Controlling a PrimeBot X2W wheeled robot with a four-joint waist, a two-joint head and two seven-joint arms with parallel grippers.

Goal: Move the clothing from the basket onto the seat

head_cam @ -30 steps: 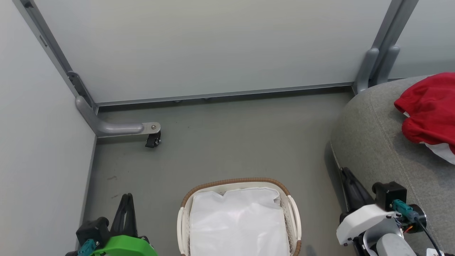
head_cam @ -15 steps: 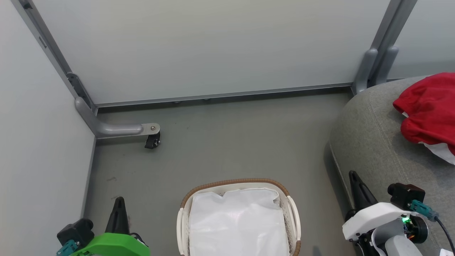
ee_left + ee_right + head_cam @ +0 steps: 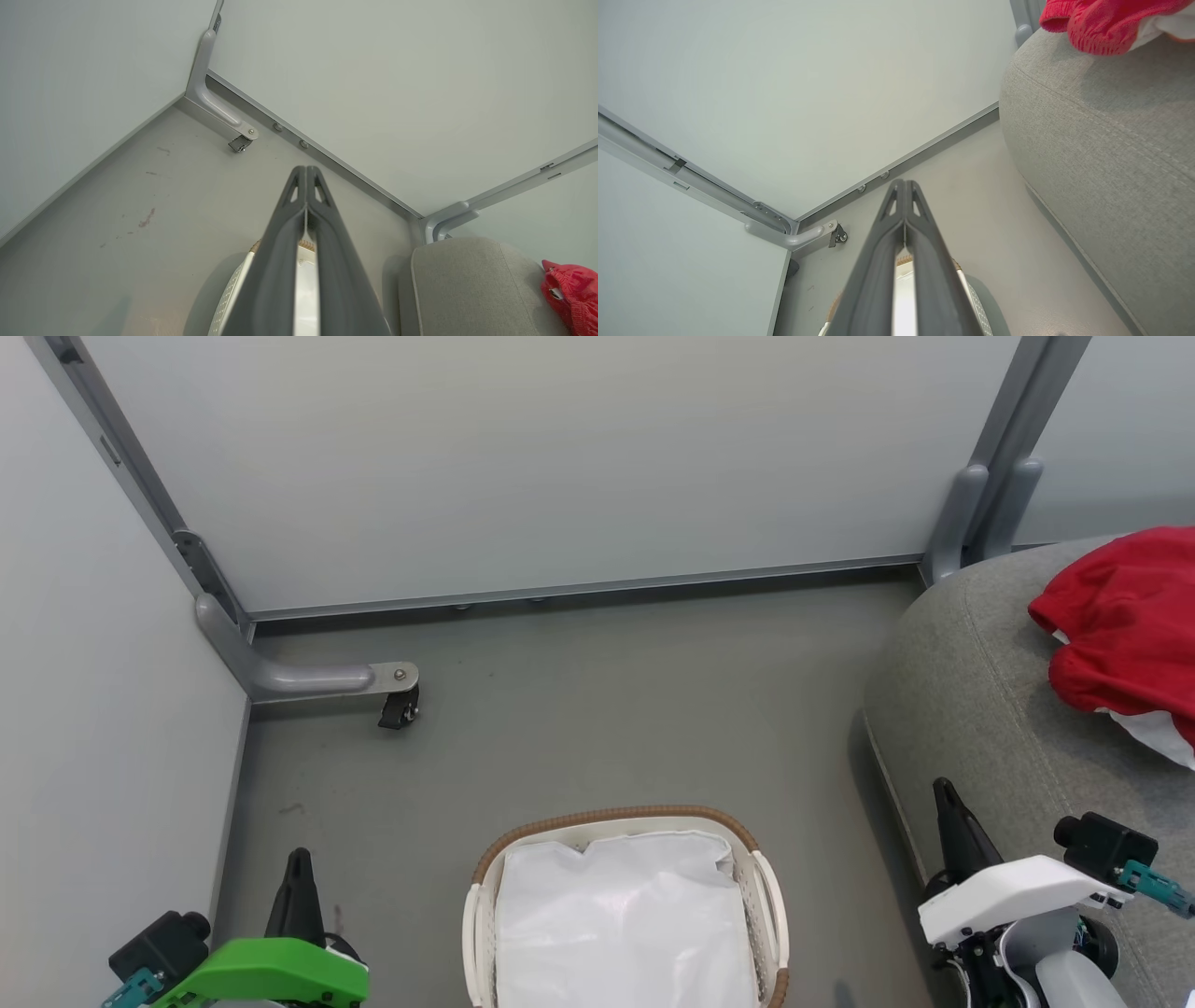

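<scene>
The red and white clothing (image 3: pixel 1125 630) lies bunched on the grey seat (image 3: pixel 971 709) at the right edge; it also appears as clothing (image 3: pixel 572 294) and clothing (image 3: pixel 1101 21) in the wrist views. The basket (image 3: pixel 616 819) stands on the floor at bottom centre, holding just a plain white liner sheet (image 3: pixel 625 919). My left gripper (image 3: pixel 299 855) is shut and empty, low at the basket's left. My right gripper (image 3: pixel 943 786) is shut and empty, beside the seat's front edge. Each wrist view shows its fingers pressed together: left gripper (image 3: pixel 306 169), right gripper (image 3: pixel 903 183).
Pale partition walls close in the left and back. A grey bracket foot with a black caster (image 3: pixel 397 709) juts onto the floor at the left corner. Grey posts (image 3: pixel 990 504) stand at the back right by the seat (image 3: pixel 1101 140). Grey floor (image 3: pixel 607 709) lies between basket and wall.
Both grippers closed from partly open to shut. Both arms turned and moved outward toward the sides of the head view. The head view shifted slightly.
</scene>
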